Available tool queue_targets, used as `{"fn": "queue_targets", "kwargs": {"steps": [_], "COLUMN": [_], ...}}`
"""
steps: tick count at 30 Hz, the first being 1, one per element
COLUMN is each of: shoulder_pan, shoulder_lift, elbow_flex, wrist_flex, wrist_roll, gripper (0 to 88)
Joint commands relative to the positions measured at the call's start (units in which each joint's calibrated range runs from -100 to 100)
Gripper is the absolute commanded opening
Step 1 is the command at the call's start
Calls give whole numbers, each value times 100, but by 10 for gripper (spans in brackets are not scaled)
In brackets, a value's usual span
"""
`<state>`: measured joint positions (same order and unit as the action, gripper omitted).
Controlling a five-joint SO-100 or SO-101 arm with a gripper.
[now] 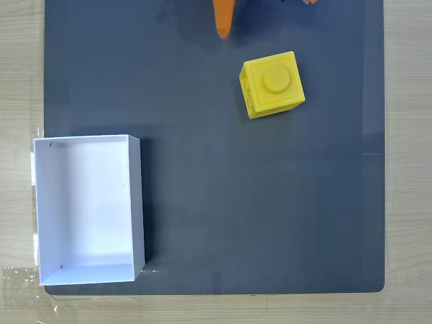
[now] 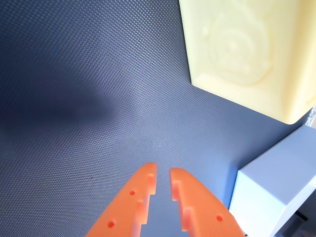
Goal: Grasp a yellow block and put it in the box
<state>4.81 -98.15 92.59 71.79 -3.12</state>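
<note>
an orange gripper (image 2: 163,174) hangs over a dark grey mat (image 1: 216,202) in the wrist view, its two fingertips nearly together with only a thin slit between them and nothing caught there, so it reads as all but clenched and empty. the yellow block (image 1: 271,84) sits on the mat in the upper right of the fixed view, stud face up and turned a little askew to the mat's edges, well apart from the box (image 1: 40,202), which lies at the lower left with its far side overhanging the mat onto the wooden table (image 1: 20,81). in the wrist view the block (image 2: 242,49) looms pale and washed out at the upper right, ahead of and off to one side of the fingertips, while a white corner of the box (image 2: 266,197) shows at the lower right. an orange tip of the gripper (image 1: 223,20) pokes in at the top edge of the fixed view, to the left of the block and not touching it. by this layout the grasp has not yet begun: the jaws would likely need to spread and the arm to swing toward the cube before closing on it. the box stands empty, its white floor bare, placed clear of the block so that the carry across the mat is unobstructed.
</note>
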Motion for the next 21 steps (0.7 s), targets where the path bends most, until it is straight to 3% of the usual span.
{"fn": "queue_targets", "kwargs": {"steps": [1,21], "shoulder_pan": [24,24], "shoulder_lift": [-75,-75], "elbow_flex": [-19,-19], "wrist_flex": [-67,-76], "wrist_roll": [2,-3], "gripper": [36,36]}}
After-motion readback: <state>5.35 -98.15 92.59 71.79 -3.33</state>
